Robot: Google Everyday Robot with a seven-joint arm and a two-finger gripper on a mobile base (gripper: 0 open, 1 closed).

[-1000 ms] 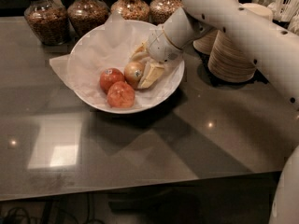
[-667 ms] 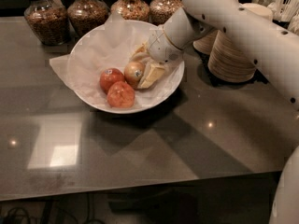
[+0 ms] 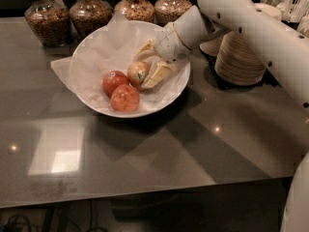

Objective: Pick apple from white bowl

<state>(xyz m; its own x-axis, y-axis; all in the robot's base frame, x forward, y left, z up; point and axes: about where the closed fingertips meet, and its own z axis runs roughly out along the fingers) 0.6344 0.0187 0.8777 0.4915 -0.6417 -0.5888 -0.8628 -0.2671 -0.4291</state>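
Observation:
The white bowl, lined with crinkled white paper, sits on the grey table. In it lie the pale yellowish-green apple with a small sticker and two redder apples to its left and front. My gripper reaches into the bowl from the right. One finger is behind the pale apple and the other lies at its right front, so the fingers straddle the apple's right side. The apple is gripped between the fingers and starting to lift.
Several glass jars of grains stand along the back edge. Stacks of beige paper bowls stand right of the white bowl, under my arm. A cup of utensils is at the back right.

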